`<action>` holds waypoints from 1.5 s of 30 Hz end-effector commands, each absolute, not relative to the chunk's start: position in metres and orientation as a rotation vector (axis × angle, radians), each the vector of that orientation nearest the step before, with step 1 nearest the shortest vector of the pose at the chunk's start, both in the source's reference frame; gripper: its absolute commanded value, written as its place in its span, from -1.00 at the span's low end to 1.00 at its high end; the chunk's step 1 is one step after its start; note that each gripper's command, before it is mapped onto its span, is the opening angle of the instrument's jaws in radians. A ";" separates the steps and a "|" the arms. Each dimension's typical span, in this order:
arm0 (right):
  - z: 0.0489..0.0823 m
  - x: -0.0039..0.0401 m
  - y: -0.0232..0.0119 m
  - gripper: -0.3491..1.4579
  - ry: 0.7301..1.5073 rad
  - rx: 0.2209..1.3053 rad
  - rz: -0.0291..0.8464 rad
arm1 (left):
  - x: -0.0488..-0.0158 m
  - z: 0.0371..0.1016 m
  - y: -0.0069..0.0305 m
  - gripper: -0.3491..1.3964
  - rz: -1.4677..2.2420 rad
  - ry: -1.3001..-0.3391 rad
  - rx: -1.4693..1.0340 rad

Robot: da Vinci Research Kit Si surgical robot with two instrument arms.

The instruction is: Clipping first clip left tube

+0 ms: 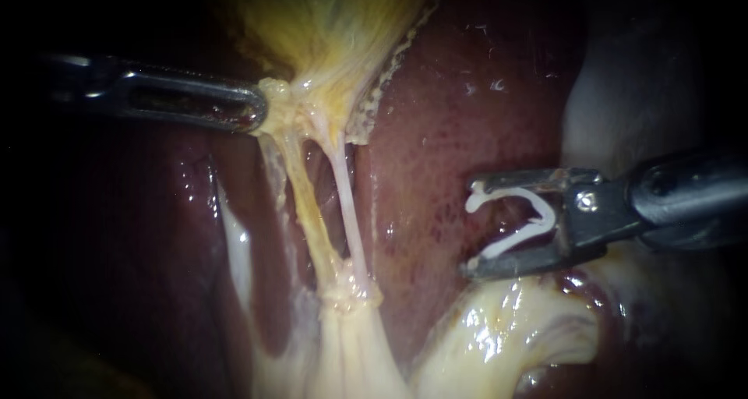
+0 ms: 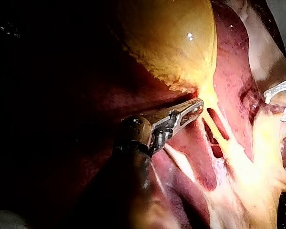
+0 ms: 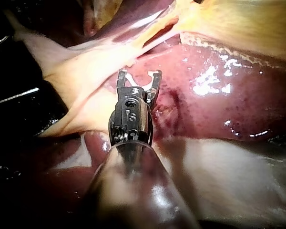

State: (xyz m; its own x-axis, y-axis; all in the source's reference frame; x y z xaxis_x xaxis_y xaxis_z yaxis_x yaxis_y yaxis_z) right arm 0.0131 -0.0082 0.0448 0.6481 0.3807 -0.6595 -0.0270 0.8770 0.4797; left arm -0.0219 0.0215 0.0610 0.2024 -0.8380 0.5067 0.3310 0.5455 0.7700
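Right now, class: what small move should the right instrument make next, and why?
Probably advance the right instrument toward the left tube: its clip sits open in the jaws, well apart from it, while the left instrument holds the gallbladder stretched.

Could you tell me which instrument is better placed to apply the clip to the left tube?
The right instrument: it carries an open clip facing the left tube, while the left instrument is busy gripping the gallbladder.
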 end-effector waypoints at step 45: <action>0.0527 0.0208 -0.0100 -0.08 1.029 0.759 0.373 | -0.0220 0.0612 0.0214 -1.00 -0.878 -1.070 0.570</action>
